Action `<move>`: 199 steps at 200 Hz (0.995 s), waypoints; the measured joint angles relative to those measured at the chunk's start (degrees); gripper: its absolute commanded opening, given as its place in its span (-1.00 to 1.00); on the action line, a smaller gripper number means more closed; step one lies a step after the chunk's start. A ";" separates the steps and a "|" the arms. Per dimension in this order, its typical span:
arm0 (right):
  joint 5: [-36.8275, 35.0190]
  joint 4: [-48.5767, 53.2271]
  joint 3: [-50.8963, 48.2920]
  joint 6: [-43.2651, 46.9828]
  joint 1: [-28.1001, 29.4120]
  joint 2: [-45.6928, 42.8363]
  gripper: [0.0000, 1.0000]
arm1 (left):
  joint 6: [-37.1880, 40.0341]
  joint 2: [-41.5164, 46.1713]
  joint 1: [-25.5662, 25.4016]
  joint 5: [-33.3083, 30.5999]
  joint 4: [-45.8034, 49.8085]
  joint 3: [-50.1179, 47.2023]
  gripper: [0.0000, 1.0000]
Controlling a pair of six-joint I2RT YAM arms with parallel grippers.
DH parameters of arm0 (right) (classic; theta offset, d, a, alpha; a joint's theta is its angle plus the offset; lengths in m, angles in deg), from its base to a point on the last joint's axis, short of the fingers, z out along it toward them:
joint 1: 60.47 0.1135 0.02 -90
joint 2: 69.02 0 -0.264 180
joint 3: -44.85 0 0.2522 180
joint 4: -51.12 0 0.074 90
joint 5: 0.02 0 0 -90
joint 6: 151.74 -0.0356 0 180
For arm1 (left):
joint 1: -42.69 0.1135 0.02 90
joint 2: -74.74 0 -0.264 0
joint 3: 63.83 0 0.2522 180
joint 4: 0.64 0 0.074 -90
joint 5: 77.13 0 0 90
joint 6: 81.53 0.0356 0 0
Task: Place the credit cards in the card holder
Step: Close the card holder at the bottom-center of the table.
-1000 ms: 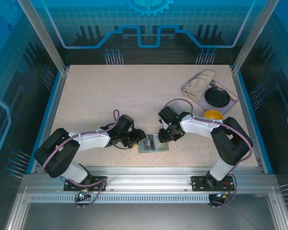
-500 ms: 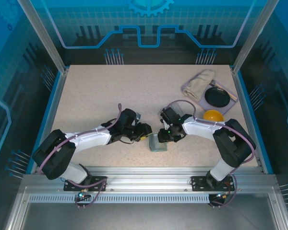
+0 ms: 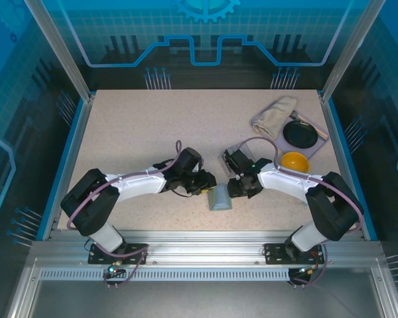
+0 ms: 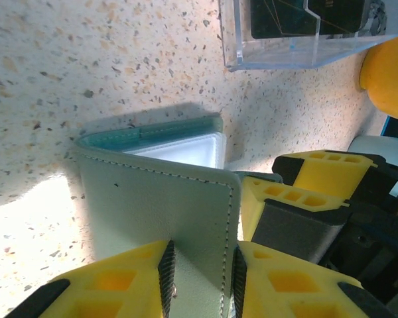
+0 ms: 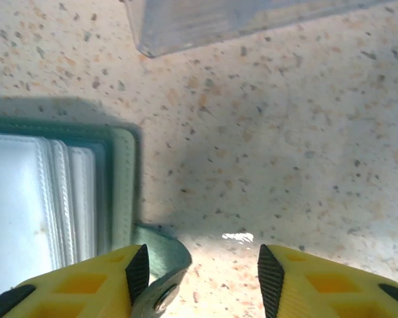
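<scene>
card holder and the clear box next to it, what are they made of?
The grey-green folding card holder looks like leather or faux leather: matte, soft, with a stitched edge. I can't tell which. The clear rectangular box looks like rigid transparent plastic: glossy, with crisp, glinting edges.

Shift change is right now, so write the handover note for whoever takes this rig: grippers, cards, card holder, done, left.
Left gripper: jaws narrow around the raised cover of the card holder; whether it is clamped cannot be told.
Right gripper: open, holding nothing, low over the table beside the holder's snap tab.
Card holder: on the table between the grippers, part folded, pale sleeves showing inside.
Dark cards seem to sit in the clear box behind it.
Done: unclear whether any card is in.
Left: move the boxed cards into the slots.
</scene>
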 measured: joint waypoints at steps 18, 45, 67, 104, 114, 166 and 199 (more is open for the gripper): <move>0.44 0.39 -0.81 -0.20 -0.66 -0.96 -0.24 | 0.76 -1.01 -0.46 -0.22 1.01 1.27 -0.39; 2.62 0.24 -1.38 -0.39 -1.99 -1.84 -0.27 | 1.40 -2.86 -1.14 -0.26 2.03 3.23 -0.40; 4.59 -0.02 -1.51 -0.39 -3.30 -2.86 -0.26 | 1.51 -3.96 -1.49 -0.37 2.69 4.28 -0.40; 9.18 -1.79 -2.95 -0.15 -7.17 -5.79 -0.48 | 2.21 -5.33 -1.86 -0.68 3.23 5.46 -0.39; 10.34 -2.38 -3.48 -0.39 -8.22 -5.99 -0.51 | 2.43 -5.66 -1.92 -0.68 3.28 5.64 -0.39; 14.71 -3.54 -4.70 -0.22 -9.97 -6.14 -0.74 | 2.54 -6.73 -2.03 -0.66 3.30 6.03 -0.40; 16.74 -4.02 -5.31 -0.22 -11.06 -7.45 -0.88 | 2.54 -7.17 -2.34 -0.68 3.32 6.38 -0.39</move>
